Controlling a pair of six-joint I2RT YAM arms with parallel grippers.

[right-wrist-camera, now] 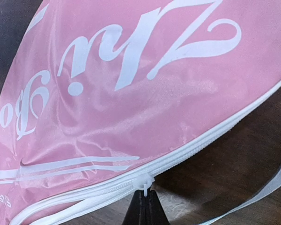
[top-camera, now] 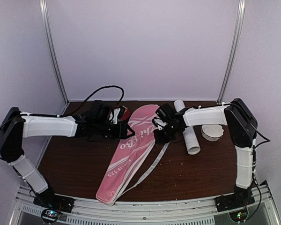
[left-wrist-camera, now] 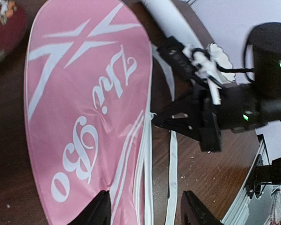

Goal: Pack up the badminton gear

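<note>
The pink bag (top-camera: pixel 131 150) lies flat mid-frame on the bench (top-camera: pixel 75 164). The right tool (right-wrist-camera: pixel 144 201) is pinched on the zip pull (right-wrist-camera: pixel 144 182); the left tool (left-wrist-camera: pixel 145 211) gapes beside the bag's edge. Zipping looks in hand; next, a steady drag along the seam.

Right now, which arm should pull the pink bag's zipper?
Right. The right claw is shut on the white zipper tab at the pink bag's edge. The left claw is open and holds nothing, hovering by the bag.

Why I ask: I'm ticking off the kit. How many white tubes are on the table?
1. The white tube lies right of the pink bag, its middle hidden behind the right arm; I see no other.
</note>
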